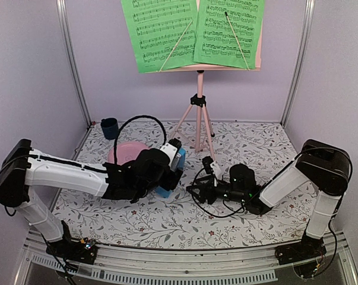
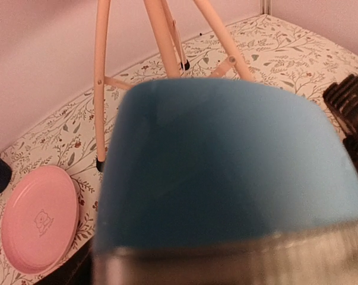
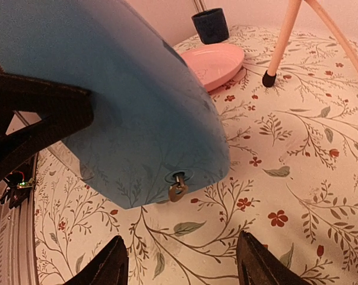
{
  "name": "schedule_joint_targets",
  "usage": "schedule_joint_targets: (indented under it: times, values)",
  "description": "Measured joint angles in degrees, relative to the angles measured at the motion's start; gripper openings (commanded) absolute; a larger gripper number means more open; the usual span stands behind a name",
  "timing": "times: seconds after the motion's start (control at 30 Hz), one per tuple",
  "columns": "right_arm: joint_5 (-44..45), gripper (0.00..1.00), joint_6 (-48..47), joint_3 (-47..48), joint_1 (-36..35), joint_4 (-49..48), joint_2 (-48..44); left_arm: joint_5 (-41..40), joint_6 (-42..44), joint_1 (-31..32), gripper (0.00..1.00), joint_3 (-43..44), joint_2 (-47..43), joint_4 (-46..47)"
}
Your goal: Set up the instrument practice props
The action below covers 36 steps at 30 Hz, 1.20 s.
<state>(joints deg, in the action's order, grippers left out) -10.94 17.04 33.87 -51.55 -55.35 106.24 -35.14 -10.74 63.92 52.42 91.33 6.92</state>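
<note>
Metronome (image 1: 179,160), blue, was held near the middle of the flowered table (image 1: 256,154), with the left gripper (image 1: 170,173) closed around its body. The right gripper (image 3: 181,261) faced the side bearing the winding key (image 3: 177,186), its fingers (image 3: 110,261) apart and holding nothing. The pink music stand (image 1: 198,119) stood behind, carrying two green pages (image 1: 161,32). A pink plate (image 1: 122,151) lay just left of the metronome.

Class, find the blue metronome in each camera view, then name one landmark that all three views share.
Top external: blue metronome at centre, mostly hidden.
Left wrist: blue metronome fills the middle.
Right wrist: blue metronome at upper left.
Shared landmark: pink disc, visible in all three.
</note>
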Motion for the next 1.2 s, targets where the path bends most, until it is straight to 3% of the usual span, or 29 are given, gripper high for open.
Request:
schedule_joint_targets:
  times: [0.4,0.83,1.2]
  values:
    - [1.33,0.55,-1.95,1.18,-2.47,-4.76,-0.98,-5.03,1.75,3.02,0.3,7.58,-2.58,-8.79]
    - [2.27,0.36,-2.95,4.59,-2.84,-4.59,-0.94,-5.53,2.58,4.81,0.28,7.63,-2.82,-9.53]
    - [2.23,0.34,-2.69,5.51,-3.21,-2.99,0.44,-5.53,2.64,4.94,0.26,7.61,-5.25,-8.87]
